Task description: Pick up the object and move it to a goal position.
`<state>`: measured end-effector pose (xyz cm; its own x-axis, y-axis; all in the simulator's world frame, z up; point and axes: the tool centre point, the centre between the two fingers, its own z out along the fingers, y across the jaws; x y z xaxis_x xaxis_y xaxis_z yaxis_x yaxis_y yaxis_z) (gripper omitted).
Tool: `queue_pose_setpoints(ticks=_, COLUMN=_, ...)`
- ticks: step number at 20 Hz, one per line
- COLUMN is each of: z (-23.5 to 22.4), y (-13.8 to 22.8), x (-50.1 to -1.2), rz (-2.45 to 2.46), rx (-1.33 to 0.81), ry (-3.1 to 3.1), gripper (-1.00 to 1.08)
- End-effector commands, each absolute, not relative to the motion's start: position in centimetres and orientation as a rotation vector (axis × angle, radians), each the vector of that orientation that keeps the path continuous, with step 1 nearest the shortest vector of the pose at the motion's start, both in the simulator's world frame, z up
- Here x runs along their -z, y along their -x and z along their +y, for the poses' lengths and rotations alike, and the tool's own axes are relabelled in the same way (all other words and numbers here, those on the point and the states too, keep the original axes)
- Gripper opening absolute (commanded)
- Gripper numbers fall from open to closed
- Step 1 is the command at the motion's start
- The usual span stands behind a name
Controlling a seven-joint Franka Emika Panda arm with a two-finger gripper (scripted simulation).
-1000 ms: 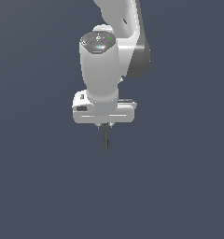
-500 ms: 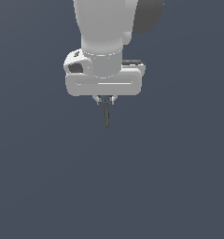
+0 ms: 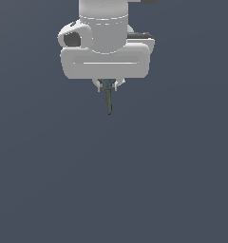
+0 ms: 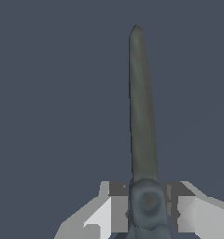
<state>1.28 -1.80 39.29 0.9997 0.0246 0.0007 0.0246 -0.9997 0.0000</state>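
Note:
My gripper (image 3: 107,86) hangs under the white hand in the exterior view and is shut on the scissors (image 3: 108,100). Only their thin dark grey-green blades show, pointing down from between the fingers. In the wrist view the blades (image 4: 142,107) run away from the camera, with the pivot clamped between the two grey fingers (image 4: 115,205). The gripper (image 4: 146,205) holds them in the air above the plain dark grey-blue ground. The ring handles are hidden inside the hand.
The white arm and hand (image 3: 106,47) fill the upper middle of the exterior view. Only the flat dark grey-blue ground (image 3: 114,190) shows below and around.
The hand with the scissors has risen and come closer to the exterior camera, looking larger and higher in the picture. The grip on the scissors has stayed the same.

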Motion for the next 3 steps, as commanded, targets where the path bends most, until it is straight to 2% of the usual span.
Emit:
queue_pose_setpoints(ticks=1, z=-1.78, y=-1.27, x=-39.78, rz=-0.039, rx=0.000, ry=3.141, gripper=-1.00)
queue_pose_setpoints(ticks=3, z=-1.78, y=-1.28, x=-39.86, rz=-0.039, rx=0.000, ry=3.141, gripper=-1.00)
